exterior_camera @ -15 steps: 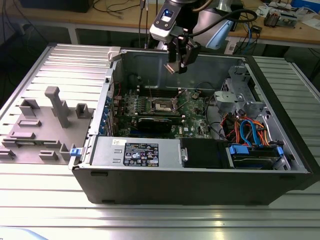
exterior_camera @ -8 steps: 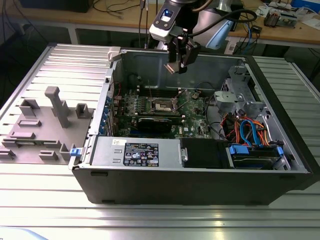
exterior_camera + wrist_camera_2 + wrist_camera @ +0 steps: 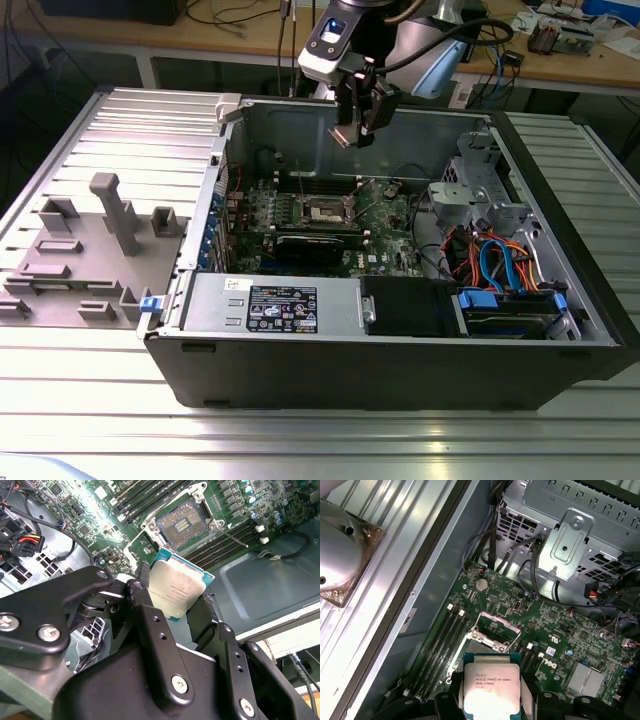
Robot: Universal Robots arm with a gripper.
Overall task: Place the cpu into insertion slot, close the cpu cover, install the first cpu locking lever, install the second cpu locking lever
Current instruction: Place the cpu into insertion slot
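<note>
Second wrist view, and the jaws are clamped on the cpu (image 3: 176,591), held clear above the bare insertion slot (image 3: 185,525).

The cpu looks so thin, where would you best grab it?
Probably by two opposite edges, coming from the metal-top side, as the pincer holds the cpu now: it's a thin flat square, and its underside must stay clear for the insertion slot.

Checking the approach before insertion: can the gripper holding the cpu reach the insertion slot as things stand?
Probably yes: the insertion slot lies uncovered, and nothing shows between it and the cpu in the gripper.
</note>
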